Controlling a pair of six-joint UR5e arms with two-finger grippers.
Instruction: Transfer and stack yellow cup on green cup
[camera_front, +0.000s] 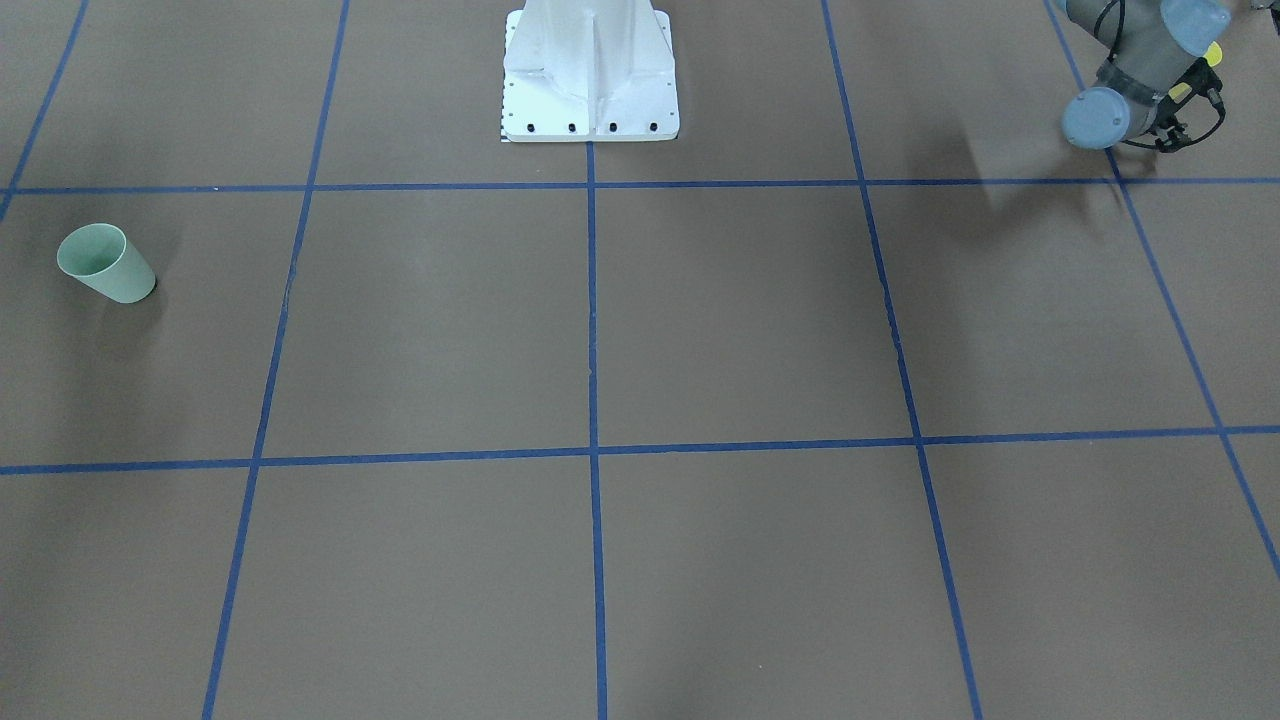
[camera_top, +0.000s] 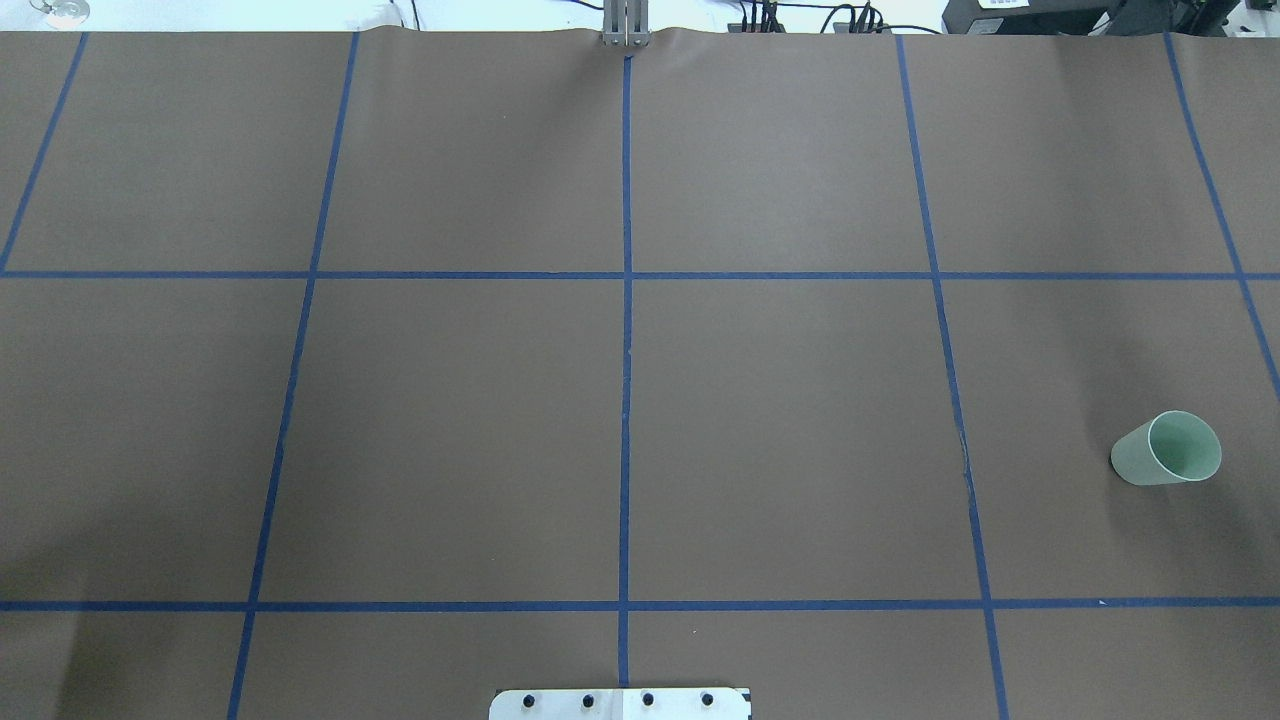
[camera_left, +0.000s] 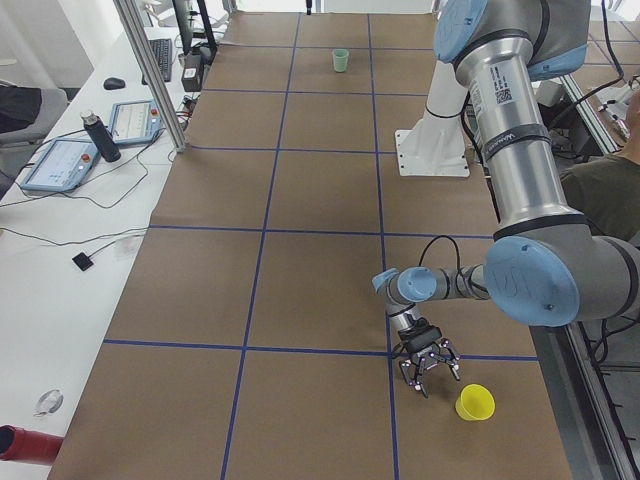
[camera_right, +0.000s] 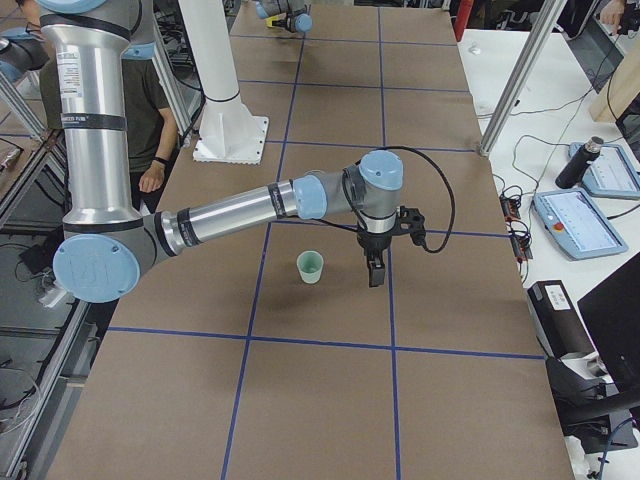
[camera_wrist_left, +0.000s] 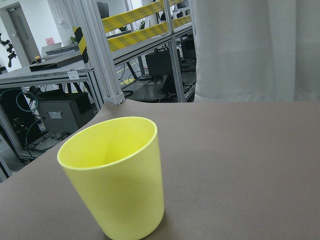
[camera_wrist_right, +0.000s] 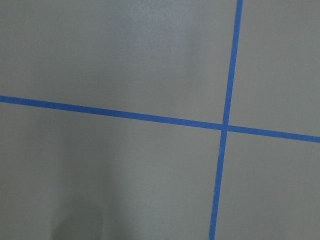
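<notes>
The yellow cup (camera_wrist_left: 117, 175) stands upright near the table's left end; it also shows in the exterior left view (camera_left: 475, 402). My left gripper (camera_left: 428, 372) hangs low just beside it, apart from it; it is open. The green cup (camera_top: 1168, 449) stands upright far off on the right side, and shows in the front view (camera_front: 105, 263) and the exterior right view (camera_right: 311, 267). My right gripper (camera_right: 375, 272) points down beside the green cup, apart from it; I cannot tell its state. The right wrist view shows only the table.
The white robot base (camera_front: 590, 90) stands at the table's near middle edge. Blue tape lines (camera_top: 626, 350) divide the brown table. A side bench with tablets and a bottle (camera_left: 100, 135) runs along the far edge. A seated person (camera_left: 610, 190) is behind the robot.
</notes>
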